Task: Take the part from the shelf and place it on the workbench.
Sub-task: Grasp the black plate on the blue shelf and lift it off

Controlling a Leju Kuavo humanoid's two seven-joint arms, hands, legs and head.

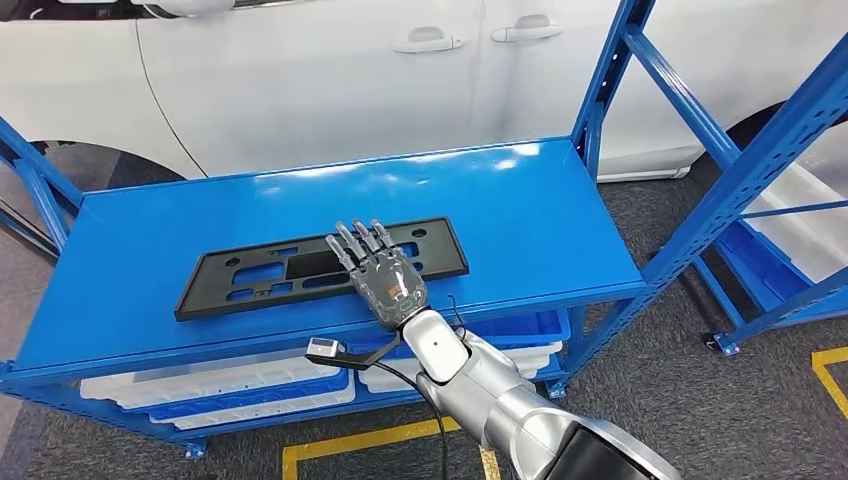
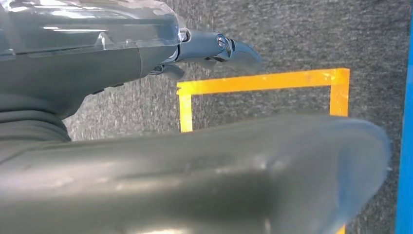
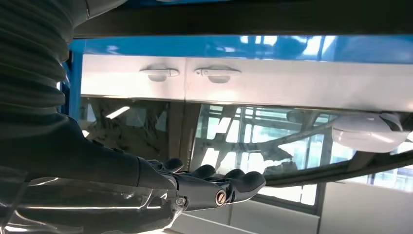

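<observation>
While the right hand (image 1: 385, 275) reaches over the near edge of the blue shelf (image 1: 540, 215), its fingers (image 1: 358, 242) lie straight and slightly apart, flat above the right half of the black part (image 1: 250, 275); no grip is visible. The part lies lengthwise on the shelf top, near the front edge. The left hand (image 2: 214, 48) hangs over grey floor beside yellow tape (image 2: 263, 82); I cannot tell how its fingers are set. A white car (image 1: 330, 70) stands beyond the shelf.

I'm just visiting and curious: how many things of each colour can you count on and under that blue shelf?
Black: 1, the flat part on the shelf top, under the right hand.
White: 3, the trays on the lower level.
Blue: 2, bins beside the trays.
Total: 6
</observation>
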